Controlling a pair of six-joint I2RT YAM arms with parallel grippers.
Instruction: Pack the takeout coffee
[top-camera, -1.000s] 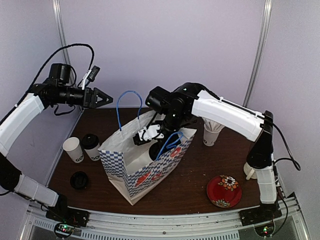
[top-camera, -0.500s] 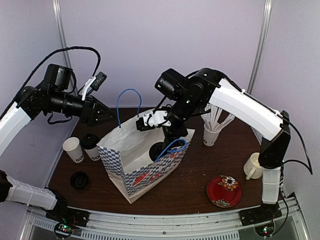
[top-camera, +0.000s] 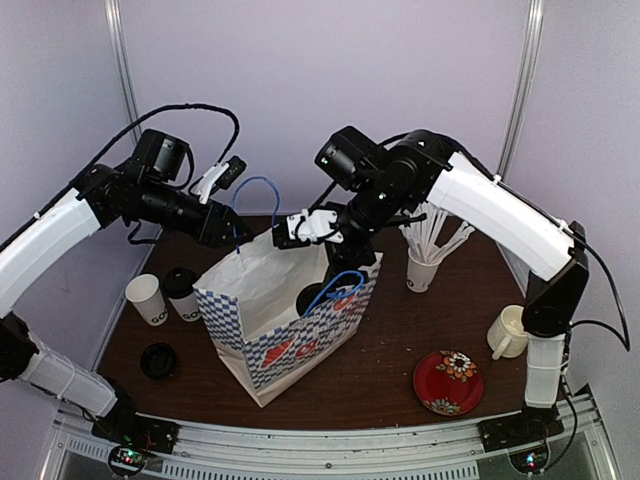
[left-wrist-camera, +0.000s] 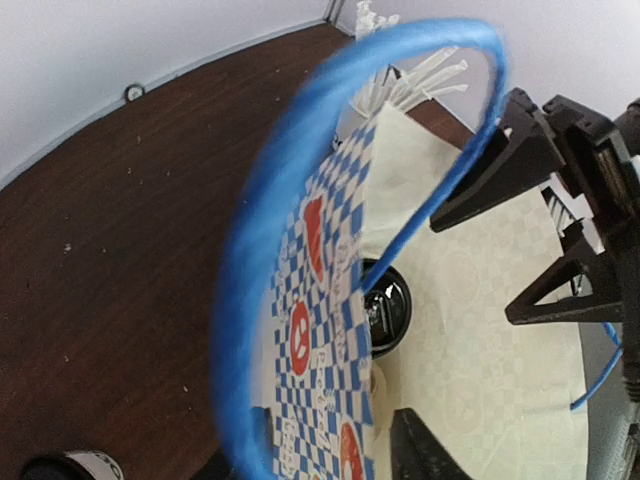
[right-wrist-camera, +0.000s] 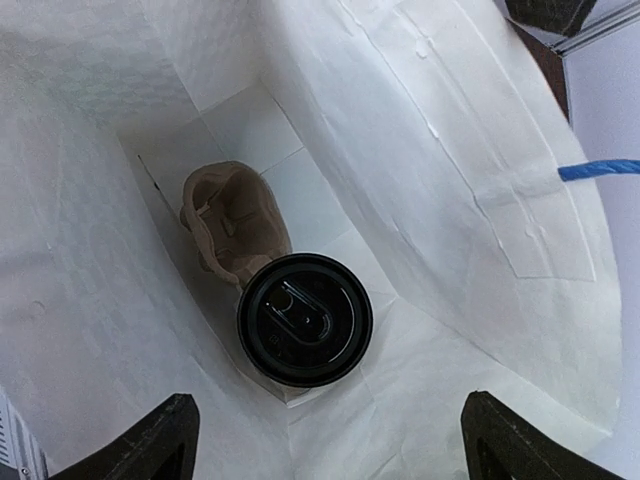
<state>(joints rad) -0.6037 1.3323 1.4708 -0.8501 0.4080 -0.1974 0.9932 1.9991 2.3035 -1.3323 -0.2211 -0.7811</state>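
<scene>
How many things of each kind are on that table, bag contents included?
Coffee cups: 3
Loose lid: 1
Bag: 1
Cardboard holder: 1
Cup of stirrers: 1
Mug: 1
Plate: 1
Total: 9

**Packing in progress**

A lidded cup (top-camera: 312, 298) is seen inside the bag (top-camera: 285, 345). The left claw (top-camera: 236, 238) is set at its rear handle (top-camera: 258, 190), the right claw (top-camera: 340, 260) above its mouth. An open cup (top-camera: 147, 298) is stood left of it.
</scene>
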